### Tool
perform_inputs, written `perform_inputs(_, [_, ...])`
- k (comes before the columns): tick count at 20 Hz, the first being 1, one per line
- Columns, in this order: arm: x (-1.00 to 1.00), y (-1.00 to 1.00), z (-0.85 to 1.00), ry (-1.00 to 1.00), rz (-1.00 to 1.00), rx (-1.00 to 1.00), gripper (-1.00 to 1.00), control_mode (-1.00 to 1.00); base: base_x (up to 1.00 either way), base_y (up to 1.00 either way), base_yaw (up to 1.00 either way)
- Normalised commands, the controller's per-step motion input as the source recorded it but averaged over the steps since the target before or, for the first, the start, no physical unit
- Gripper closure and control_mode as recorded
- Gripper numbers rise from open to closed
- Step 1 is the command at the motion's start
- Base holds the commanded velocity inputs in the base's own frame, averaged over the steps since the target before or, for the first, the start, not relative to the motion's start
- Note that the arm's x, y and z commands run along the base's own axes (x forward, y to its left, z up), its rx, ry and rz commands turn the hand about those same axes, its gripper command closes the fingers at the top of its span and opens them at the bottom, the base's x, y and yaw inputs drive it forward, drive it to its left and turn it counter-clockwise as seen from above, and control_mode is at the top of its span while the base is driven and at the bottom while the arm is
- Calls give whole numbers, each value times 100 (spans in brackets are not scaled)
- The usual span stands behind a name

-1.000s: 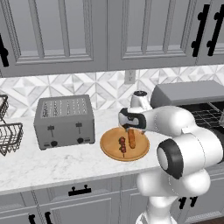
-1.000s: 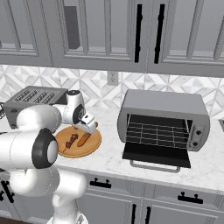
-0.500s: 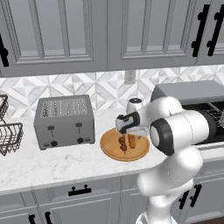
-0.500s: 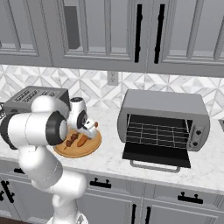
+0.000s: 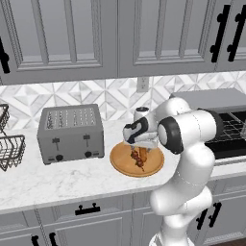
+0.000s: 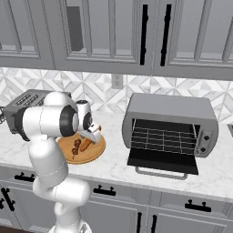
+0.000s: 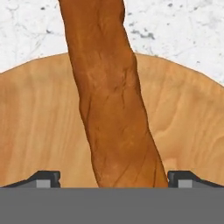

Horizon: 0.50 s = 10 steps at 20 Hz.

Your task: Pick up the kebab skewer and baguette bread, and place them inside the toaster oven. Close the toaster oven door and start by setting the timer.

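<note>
I see grey wall cabinets (image 5: 62, 38) running above a white marble counter (image 5: 57, 180), with a patterned tile backsplash (image 6: 41, 82) between them; on the counter at the right the toaster oven (image 6: 170, 125) stands with its wire rack showing, and the toaster oven door (image 6: 161, 160) is folded down flat toward me, its silver bar handle at the front edge; further left, near the backsplash, sits a grey slot toaster (image 5: 71, 133) with two levers, and a wire basket (image 5: 10, 149) shows at the left edge of the left base view; between toaster and toaster oven lies a round wooden board (image 5: 126, 166), flat on the counter.

On that board the baguette bread (image 7: 111, 96) lies lengthwise, orange-brown and cracked along its crust; just beside it is the kebab skewer (image 5: 139, 158), strung with dark red and brown chunks; whether the two touch I cannot tell.

My gripper (image 7: 113, 179) is low over the board, right above the baguette bread; in the hand view the fingers (image 7: 43, 178) stand released and wide, one on each side of the loaf, with a gap between each tip and the crust; nothing is grasped.
</note>
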Motion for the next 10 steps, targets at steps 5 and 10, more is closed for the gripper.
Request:
perform_inputs(5, [-32, -19, -8, 0, -1, 0, 100, -100, 0, 0, 0])
perform_inputs(10, [-56, -50, 0, 0, -4, 1, 100, -100, 0, 0, 0])
